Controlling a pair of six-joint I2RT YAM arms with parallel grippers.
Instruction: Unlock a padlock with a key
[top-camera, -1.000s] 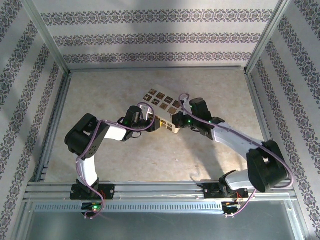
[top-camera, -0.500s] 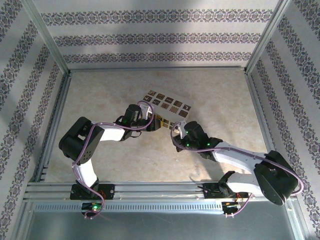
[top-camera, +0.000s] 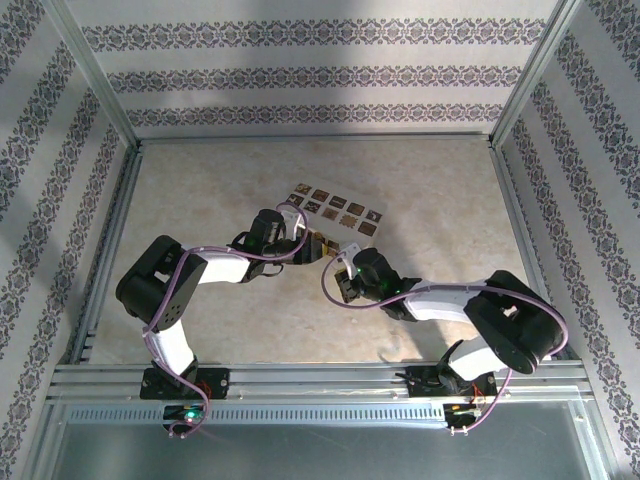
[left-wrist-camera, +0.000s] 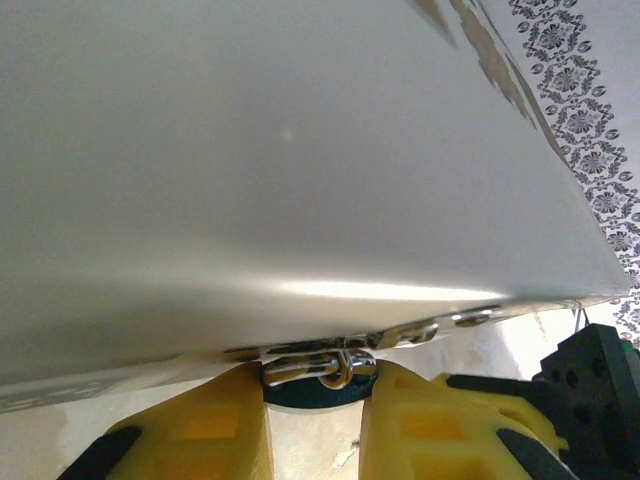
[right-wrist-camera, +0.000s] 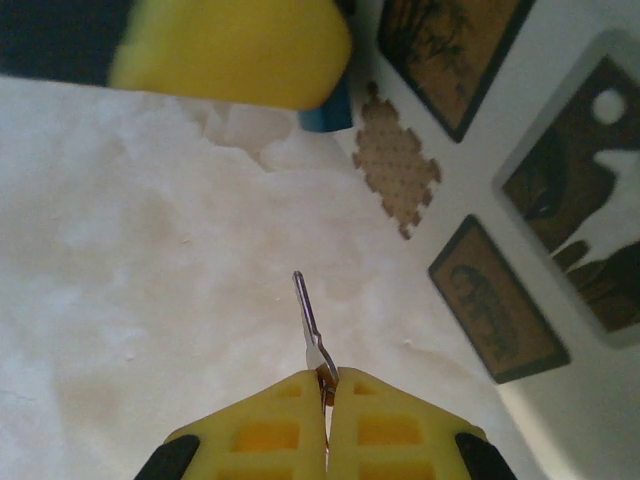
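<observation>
Nearest to you in the right wrist view, the right gripper (right-wrist-camera: 327, 400) was pinched shut on the key (right-wrist-camera: 308, 320). The thin blade stuck out past the yellow fingertips, leaning slightly left, over bare table (right-wrist-camera: 150, 250).

Beyond the key tip, and apart from it, a blue corner of the padlock (right-wrist-camera: 325, 115) peeked out beside a yellow finger of the left gripper (left-wrist-camera: 314, 400). In the left wrist view that gripper was closed on the padlock, with its silvery shackle pressed up against the box (top-camera: 335, 208).

The step in hand looked like bringing the key to the keyhole. The keyhole could not be made out, so you would do well to line the blade up with the padlock's underside before pushing. Approach slowly and straight along the blade; a thin key held at its very end could twist in the grip if it met the body off-centre. Let the left gripper brace the padlock firmly.

From above, the right arm lay low, folded back at its elbow, the forearm reaching left toward the table's middle. The left arm rose from its base, bent at the elbow, and stretched right toward the box's near corner. The two wrists nearly met.
</observation>
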